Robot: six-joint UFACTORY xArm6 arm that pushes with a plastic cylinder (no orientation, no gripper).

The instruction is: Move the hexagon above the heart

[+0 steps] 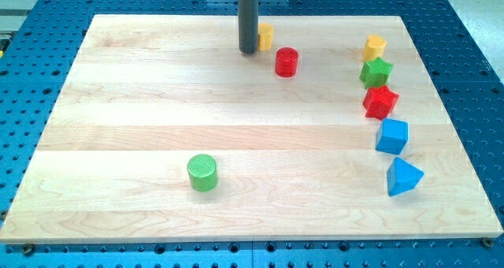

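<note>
- Our tool is a bare rod with no jaws, so it holds nothing; my tip [249, 51] rests near the desk's [142, 102] top edge, touching or just beside a yellow block [266, 36].
- That yellow block is half hidden behind the rod; we judge it the hexagon, though its shape is hard to confirm.
- A second yellow block [375, 46] at the view's right looks like the heart, with a green star [376, 71] below it.
- The hexagon looks light, stiff and likely to slide easily; we would push on a flat side, through its middle, so it does not spin off.
- A red cylinder [287, 61] sits near its path.
</note>
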